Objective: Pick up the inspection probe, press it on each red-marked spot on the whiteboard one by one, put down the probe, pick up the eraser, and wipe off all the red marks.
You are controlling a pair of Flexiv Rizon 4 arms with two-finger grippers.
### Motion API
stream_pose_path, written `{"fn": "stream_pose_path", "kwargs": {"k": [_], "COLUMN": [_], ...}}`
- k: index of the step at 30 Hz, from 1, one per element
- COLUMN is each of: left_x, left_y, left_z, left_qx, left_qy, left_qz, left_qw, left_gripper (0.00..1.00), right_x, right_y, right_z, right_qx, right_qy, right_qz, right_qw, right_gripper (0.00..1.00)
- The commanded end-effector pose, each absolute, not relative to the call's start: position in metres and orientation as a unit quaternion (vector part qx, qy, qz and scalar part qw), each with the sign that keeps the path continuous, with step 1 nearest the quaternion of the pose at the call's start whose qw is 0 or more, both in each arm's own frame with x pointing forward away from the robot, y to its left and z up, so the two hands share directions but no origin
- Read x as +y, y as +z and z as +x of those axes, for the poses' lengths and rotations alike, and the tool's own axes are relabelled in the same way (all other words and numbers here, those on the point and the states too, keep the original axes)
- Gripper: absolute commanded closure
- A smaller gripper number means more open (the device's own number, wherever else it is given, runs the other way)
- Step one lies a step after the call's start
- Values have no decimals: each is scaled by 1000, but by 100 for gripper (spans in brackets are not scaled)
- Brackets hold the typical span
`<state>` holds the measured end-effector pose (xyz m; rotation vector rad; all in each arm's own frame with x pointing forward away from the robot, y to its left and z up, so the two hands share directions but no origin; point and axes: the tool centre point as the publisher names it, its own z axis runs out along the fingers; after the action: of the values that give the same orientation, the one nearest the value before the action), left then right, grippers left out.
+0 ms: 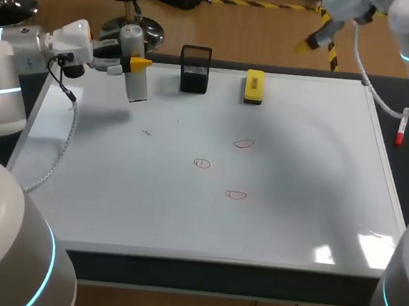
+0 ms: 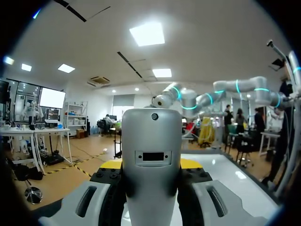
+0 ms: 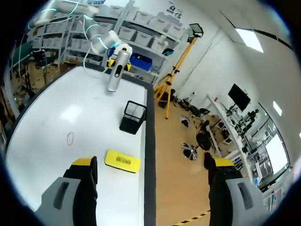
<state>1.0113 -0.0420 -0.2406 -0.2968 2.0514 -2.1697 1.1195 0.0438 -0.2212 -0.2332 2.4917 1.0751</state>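
The silver-grey inspection probe [image 1: 135, 64] hangs nearly upright over the whiteboard's [image 1: 115, 195] far left corner, and my left gripper [image 1: 130, 63] is shut on it. In the left wrist view the probe [image 2: 151, 155] fills the space between the yellow-tipped fingers [image 2: 111, 164]. Three red circles are drawn mid-board [image 1: 243, 143], [image 1: 202, 163], [image 1: 236, 194]. The yellow eraser [image 1: 254, 86] lies at the far edge. My right gripper [image 1: 316, 35] is raised beyond the far right edge, open and empty [image 3: 150, 162]; its wrist view shows the eraser [image 3: 122, 161] and one red mark [image 3: 70, 138].
A black mesh holder [image 1: 194, 70] stands at the far edge between the probe and the eraser, also seen from the right wrist [image 3: 132, 117]. A red marker pen [image 1: 401, 131] lies on the dark table right of the board.
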Motion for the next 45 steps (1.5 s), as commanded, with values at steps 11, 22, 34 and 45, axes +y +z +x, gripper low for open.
{"fn": "stream_pose_path", "kwargs": {"k": [11, 22, 34, 45], "left_x": [-42, -42, -42, -42], "left_y": [-241, -241, -241, -241], "left_z": [1011, 1011, 1011, 1011], "left_qx": [681, 681, 681, 681], "left_qy": [-722, -722, -722, -722], "left_qz": [-98, -98, -98, -98], "left_qw": [71, 71, 71, 71], "left_gripper": [100, 100, 100, 100], "right_x": [64, 71, 79, 88], "right_y": [-246, -278, -306, -330], "right_z": [1117, 1102, 1097, 1094], "right_qx": [888, 829, 770, 743], "right_qy": [146, 20, -64, -74], "right_qz": [-427, -545, -624, -656], "right_qw": [-88, -125, -116, -110], "right_gripper": [0, 0, 0, 0]}}
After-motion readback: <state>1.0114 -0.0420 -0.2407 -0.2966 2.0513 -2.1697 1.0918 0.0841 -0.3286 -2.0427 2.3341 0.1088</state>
